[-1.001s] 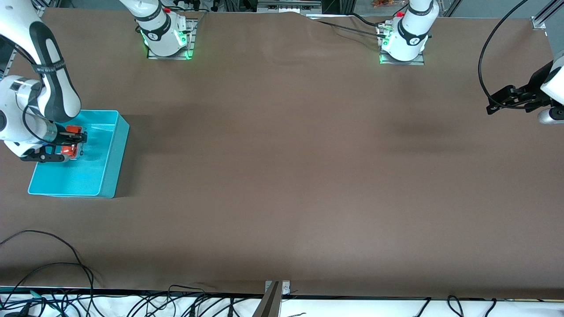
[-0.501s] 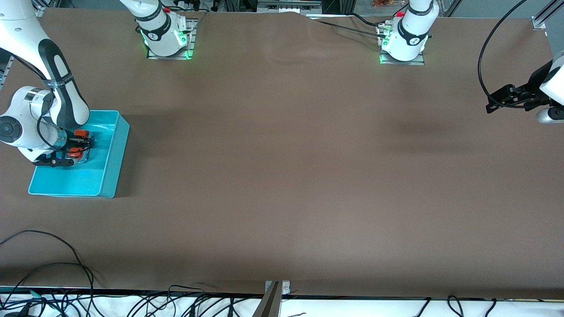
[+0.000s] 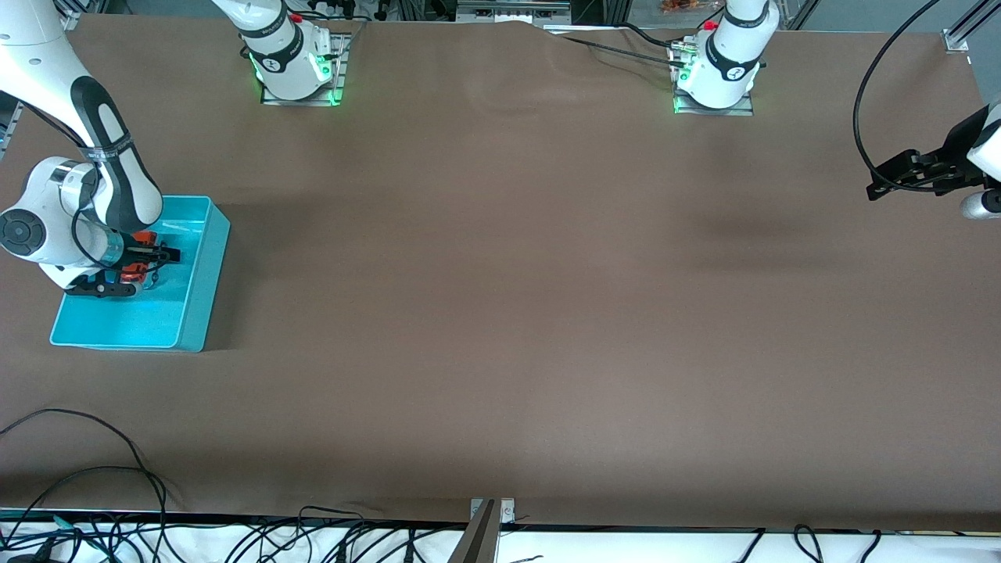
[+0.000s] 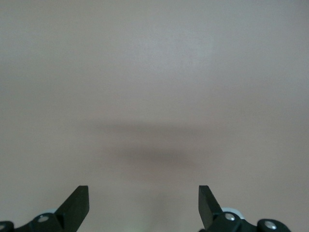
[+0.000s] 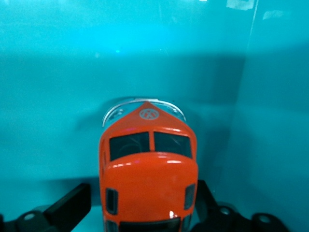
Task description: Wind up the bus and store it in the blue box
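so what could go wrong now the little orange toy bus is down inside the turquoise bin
1. The right gripper has its fingers open but flanking the small orange toy bus; lifting crookedly could snag and drag it.
2. If wound, the bus may roll into the wall of the turquoise plastic bin.
3. The right arm hangs low over the bin, so withdrawing could nudge its rim.

The left gripper waits open over bare table.

wide brown table (image 3: pixel 500 297), black cables (image 3: pixel 86 500) along its near edge, green glow at the mounts
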You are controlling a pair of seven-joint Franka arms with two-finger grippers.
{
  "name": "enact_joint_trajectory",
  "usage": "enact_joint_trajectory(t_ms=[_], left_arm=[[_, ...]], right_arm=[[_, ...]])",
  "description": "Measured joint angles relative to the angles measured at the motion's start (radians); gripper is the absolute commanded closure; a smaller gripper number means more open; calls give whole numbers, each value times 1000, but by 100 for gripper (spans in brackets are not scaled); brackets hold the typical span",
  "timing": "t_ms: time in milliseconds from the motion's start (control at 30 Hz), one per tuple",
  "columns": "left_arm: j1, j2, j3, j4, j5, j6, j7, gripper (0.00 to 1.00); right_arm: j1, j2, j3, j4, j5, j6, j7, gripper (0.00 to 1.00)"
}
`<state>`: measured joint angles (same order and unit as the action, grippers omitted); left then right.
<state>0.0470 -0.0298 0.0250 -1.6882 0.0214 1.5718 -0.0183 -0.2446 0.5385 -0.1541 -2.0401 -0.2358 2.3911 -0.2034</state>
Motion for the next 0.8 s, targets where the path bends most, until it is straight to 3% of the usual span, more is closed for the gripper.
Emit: enact_joint_trajectory(t_ms=[267,634,801], left_arm=[[2,0,0,0,-1,-2,0,0],[4,0,0,0,-1,-2,0,0],[4,0,0,0,-1,-2,0,0]], right_arm=[[-1,-45,31,19,0,-101,0,0],[10,-274,158,34,0,-325,0,0],[54,-364,178,34,0,-402,1,0]])
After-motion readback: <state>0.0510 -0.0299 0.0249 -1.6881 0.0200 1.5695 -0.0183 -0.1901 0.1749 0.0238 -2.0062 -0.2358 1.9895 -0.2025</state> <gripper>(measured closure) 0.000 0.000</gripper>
